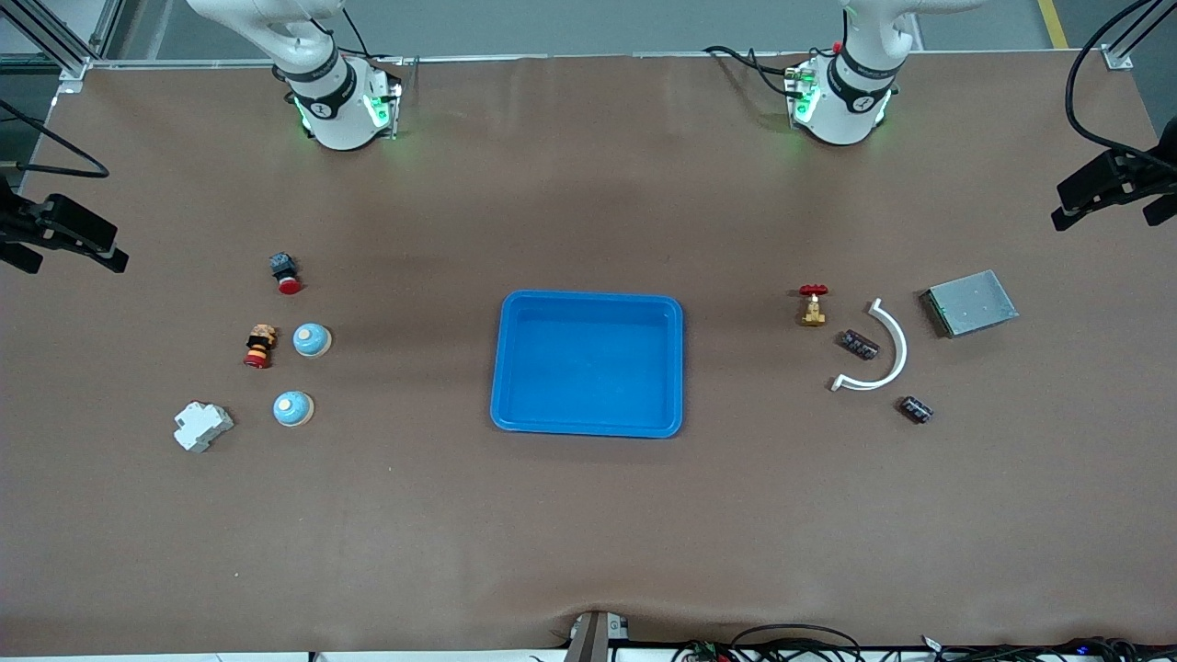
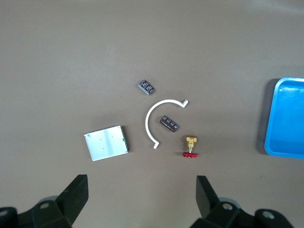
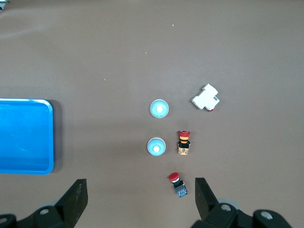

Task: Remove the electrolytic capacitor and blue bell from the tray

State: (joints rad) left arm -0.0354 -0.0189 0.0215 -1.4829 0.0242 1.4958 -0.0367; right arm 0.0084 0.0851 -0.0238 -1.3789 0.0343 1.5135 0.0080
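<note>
Below both raised grippers, the tray [image 1: 588, 363] lies empty at mid-counter [image 1: 588, 533].
Nothing is left inside the blue tray, so to my judgement the removal looks done. The two blue bells [image 1: 312, 339] [image 1: 293, 408] sit on the bare counter under the right gripper [image 3: 137, 199], whose fingers stand spread and hold nothing; beside them are a white block [image 1: 202, 426], a striped button piece [image 1: 260, 346] and a red-capped switch [image 1: 286, 272]. Two dark capacitors [image 1: 861, 345] [image 1: 916, 409] lie under the left gripper [image 2: 140, 197], likewise spread and unloaded, one inside a white curved strip [image 1: 878, 349], with a grey plate [image 1: 970, 302] and a brass valve [image 1: 813, 305] close by. Each arm is nearer its own group; nothing blocks either.
</note>
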